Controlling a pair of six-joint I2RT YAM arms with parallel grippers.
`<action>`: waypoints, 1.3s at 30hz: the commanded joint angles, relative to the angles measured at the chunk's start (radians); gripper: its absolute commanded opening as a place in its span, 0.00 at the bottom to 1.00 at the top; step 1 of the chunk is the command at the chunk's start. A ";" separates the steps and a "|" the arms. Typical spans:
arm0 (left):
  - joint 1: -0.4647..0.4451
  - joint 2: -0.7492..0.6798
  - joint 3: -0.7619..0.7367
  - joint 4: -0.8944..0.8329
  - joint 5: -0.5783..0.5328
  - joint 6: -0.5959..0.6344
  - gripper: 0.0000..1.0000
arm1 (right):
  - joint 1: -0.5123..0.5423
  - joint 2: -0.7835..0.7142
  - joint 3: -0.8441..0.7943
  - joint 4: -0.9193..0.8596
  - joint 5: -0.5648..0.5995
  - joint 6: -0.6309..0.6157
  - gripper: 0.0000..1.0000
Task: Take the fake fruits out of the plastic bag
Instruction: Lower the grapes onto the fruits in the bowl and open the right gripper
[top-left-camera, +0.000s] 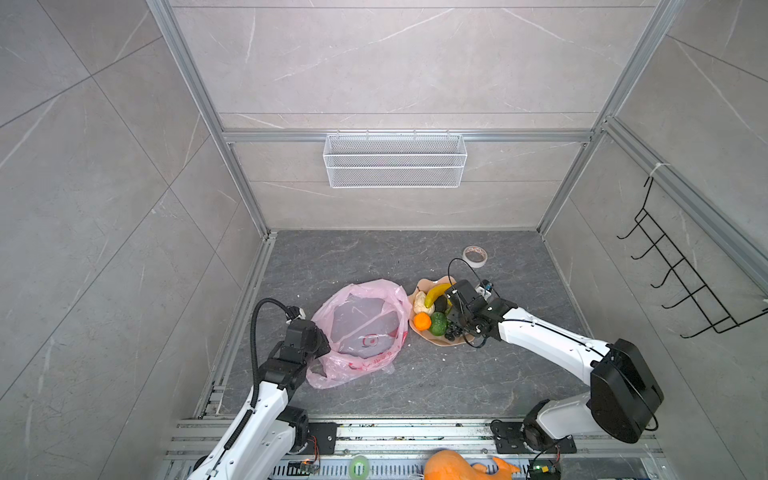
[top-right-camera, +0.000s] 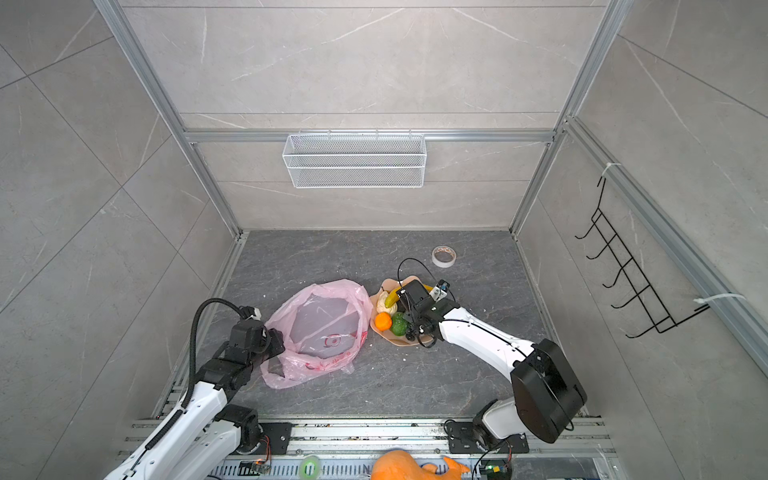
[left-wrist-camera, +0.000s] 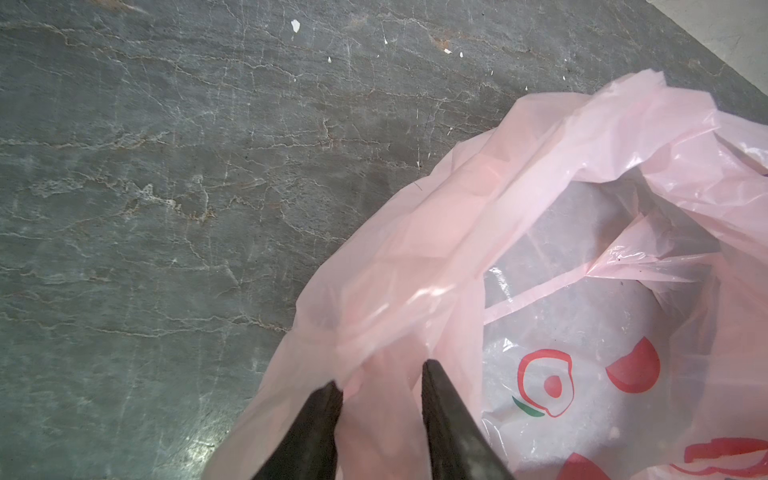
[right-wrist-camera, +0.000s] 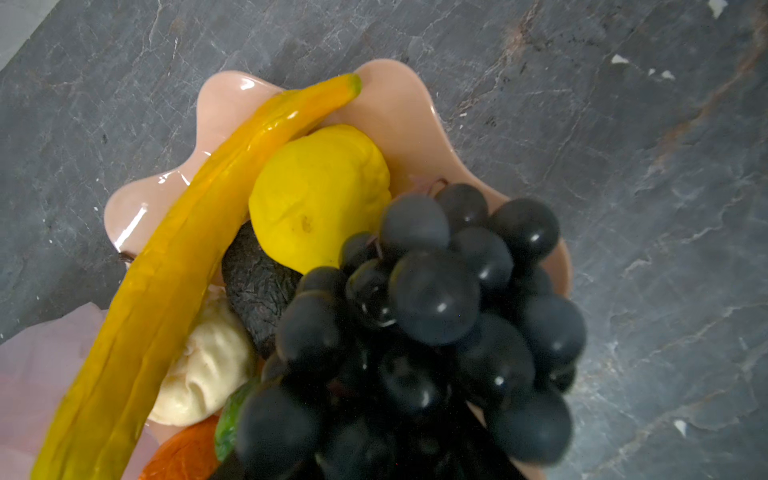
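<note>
jaws on the left pinch the rim of the pink plastic bag — a fold of it sits squeezed between them. the bag lies open on the grey surface. jaws on the right hang over the peach plate just beside the bag — i cannot tell if they are spread or not. the banana, lemon, black grapes, orange and dark avocado lie piled on the plate.
</note>
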 joint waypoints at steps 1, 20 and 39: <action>-0.002 -0.010 0.013 0.015 0.003 0.003 0.36 | -0.003 0.006 -0.017 0.009 -0.006 0.009 0.58; -0.001 -0.008 0.015 0.016 0.003 0.003 0.36 | -0.001 -0.052 -0.058 -0.021 -0.032 -0.011 0.83; -0.001 0.002 0.018 0.018 0.001 0.003 0.35 | -0.001 -0.130 -0.061 -0.112 -0.007 -0.045 0.84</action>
